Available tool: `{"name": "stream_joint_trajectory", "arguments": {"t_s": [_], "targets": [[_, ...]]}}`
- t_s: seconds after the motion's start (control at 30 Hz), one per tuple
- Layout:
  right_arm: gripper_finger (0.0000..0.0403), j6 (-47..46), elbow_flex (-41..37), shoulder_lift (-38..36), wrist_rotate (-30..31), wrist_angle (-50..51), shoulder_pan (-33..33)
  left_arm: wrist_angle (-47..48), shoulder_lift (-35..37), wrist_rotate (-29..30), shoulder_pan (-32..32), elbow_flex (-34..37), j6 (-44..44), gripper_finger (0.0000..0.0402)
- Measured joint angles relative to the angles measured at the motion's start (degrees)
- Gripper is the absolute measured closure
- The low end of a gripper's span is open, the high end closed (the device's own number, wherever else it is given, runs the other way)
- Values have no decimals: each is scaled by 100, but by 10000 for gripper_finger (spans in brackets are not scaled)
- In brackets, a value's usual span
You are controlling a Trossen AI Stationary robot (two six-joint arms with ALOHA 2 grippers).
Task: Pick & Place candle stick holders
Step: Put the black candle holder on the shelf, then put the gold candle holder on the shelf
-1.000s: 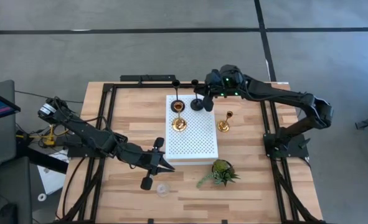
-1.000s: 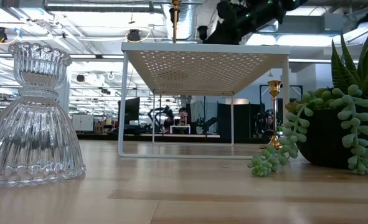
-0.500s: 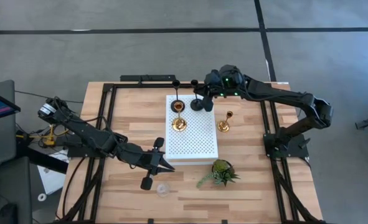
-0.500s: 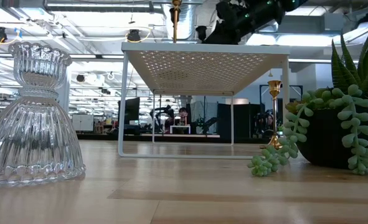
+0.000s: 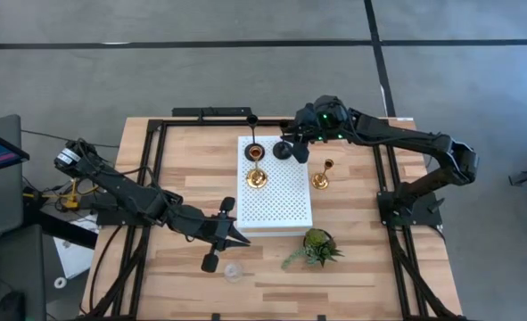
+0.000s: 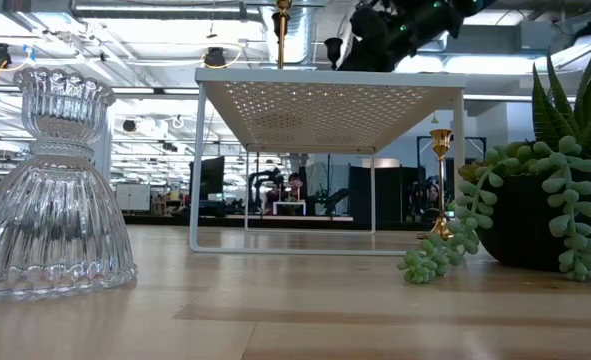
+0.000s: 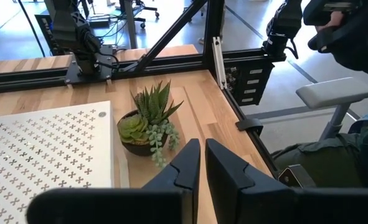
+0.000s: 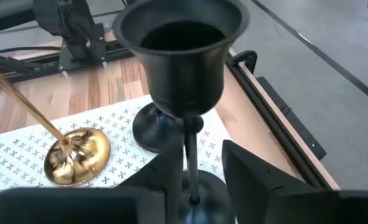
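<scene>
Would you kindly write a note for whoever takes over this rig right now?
Right gripper opening around a black holder, over the white board's far right corner.
Left gripper shut, empty, at the board's near edge.
On the board: second black holder, one gold holder.
On the table: other gold holder right of the board, glass holder near the front edge.
Left: finish releasing the black one, likely move those two.

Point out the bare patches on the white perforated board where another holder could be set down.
The white perforated board is bare over its whole near half, toward the plant, and along its right side. The far end is crowded: a gold holder, a black holder and the right claw releasing a second black holder.
</scene>
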State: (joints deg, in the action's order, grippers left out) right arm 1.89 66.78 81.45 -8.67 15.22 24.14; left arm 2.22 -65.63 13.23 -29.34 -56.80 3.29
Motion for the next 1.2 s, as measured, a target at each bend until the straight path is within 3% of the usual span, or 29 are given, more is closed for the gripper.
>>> {"name": "stream_joint_trajectory", "arguments": {"t_s": [0.3, 0.5, 0.93, 1.2], "targets": [[233, 104, 11, -241, 13, 383, 25, 0, 0, 0, 0, 0, 17, 376], [218, 109, 13, -786, 22, 877, 52, 30, 0, -2, 0, 0, 17, 376], [263, 80, 20, -2327, 20, 3038, -196, 37, 0, -2, 0, 0, 17, 376], [293, -294, -740, -3207, 619, 3106, -701, 37, 0, 0, 0, 0, 17, 376]]}}
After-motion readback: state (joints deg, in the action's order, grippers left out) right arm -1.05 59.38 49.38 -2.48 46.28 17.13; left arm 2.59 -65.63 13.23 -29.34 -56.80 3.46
